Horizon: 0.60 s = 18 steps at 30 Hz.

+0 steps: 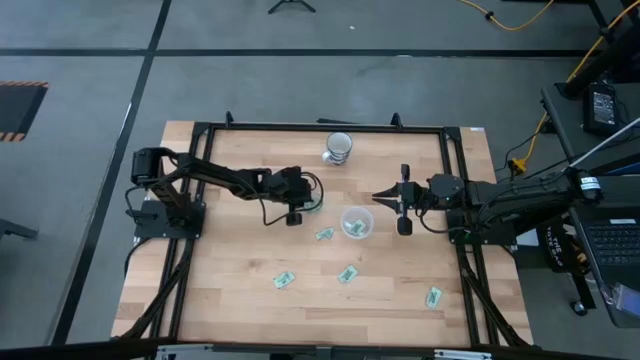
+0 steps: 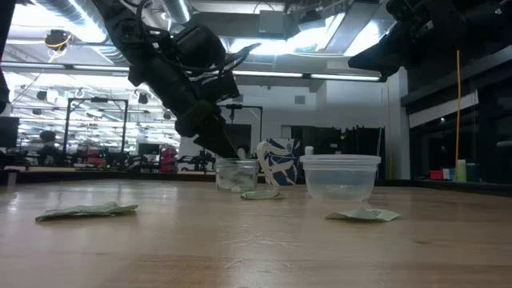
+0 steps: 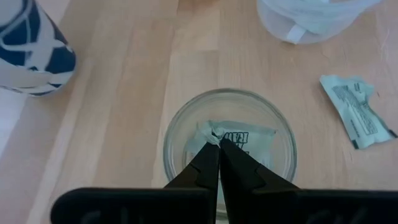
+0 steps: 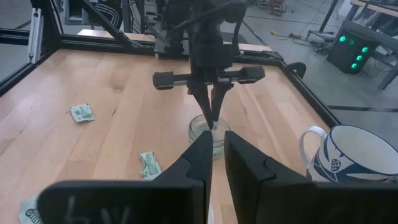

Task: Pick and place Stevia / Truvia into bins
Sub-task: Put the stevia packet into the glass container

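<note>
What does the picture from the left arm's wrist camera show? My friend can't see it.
The left gripper is shut on a green-and-white packet, holding it inside the clear glass cup on the wooden table. Another packet lies on the table beside the glass, with a blue-and-white mug and a white plastic cup farther off.

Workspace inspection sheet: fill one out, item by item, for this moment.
Surface: wooden table, bare wood inside a black frame.
Job's things: green packets loose at and; one packet in the clear glass; plastic cup mid-table with packets inside.
Clutter: blue-and-white mug near the far edge.
Grippers: left gripper down in the glass, fingers shut on the packet; right gripper raised beside the plastic cup, nothing seen between its narrowly parted fingers.
Cables: yellow cable on the floor beyond the table.
Surroundings: grey floor; lit workshop behind in the low view.
</note>
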{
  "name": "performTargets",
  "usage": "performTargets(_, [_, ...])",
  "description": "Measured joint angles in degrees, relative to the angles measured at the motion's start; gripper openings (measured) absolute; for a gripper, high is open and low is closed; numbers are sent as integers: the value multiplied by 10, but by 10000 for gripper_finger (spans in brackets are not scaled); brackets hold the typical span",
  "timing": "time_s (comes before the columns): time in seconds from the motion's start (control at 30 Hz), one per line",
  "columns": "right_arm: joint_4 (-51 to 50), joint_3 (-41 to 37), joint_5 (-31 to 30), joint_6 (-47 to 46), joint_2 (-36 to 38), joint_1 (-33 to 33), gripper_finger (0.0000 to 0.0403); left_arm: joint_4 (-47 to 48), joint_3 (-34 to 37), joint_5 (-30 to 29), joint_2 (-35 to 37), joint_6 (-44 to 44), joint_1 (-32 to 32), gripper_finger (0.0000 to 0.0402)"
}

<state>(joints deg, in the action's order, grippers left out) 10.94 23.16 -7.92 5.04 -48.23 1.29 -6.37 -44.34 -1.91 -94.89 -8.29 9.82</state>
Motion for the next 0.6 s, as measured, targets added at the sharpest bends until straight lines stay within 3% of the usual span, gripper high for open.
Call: performTargets(0.6, [0,0,0,0,0,0,46,-27,0,0,3,-25,0,9])
